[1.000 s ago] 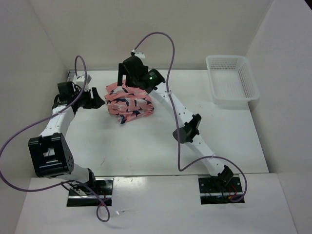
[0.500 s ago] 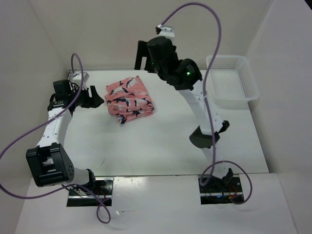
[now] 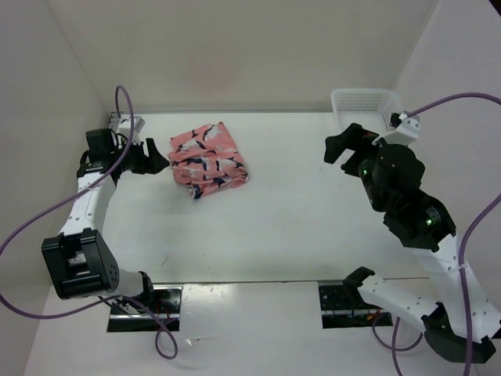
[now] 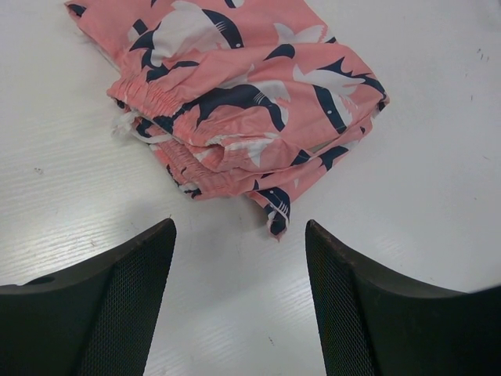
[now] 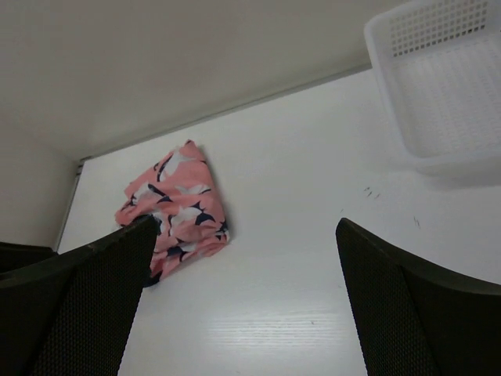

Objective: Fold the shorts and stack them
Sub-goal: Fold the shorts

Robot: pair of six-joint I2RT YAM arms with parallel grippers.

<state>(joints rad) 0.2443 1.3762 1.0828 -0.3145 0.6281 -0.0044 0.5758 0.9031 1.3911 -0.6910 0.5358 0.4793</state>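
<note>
The salmon-pink shark-print shorts lie crumpled in a loose pile at the back left of the white table. They also show in the left wrist view and in the right wrist view. My left gripper is open and empty, just left of the pile and apart from it; its jaws stand wide over bare table. My right gripper is open and empty, raised high at the right, far from the shorts.
A white mesh plastic basket stands at the back right corner, also in the right wrist view. White walls enclose the table on three sides. Purple cables loop off both arms.
My right arm has let go of the shorts and swung from over the pile up and across to the right side. The shorts still lie crumpled and unfolded. The left arm has barely moved.
</note>
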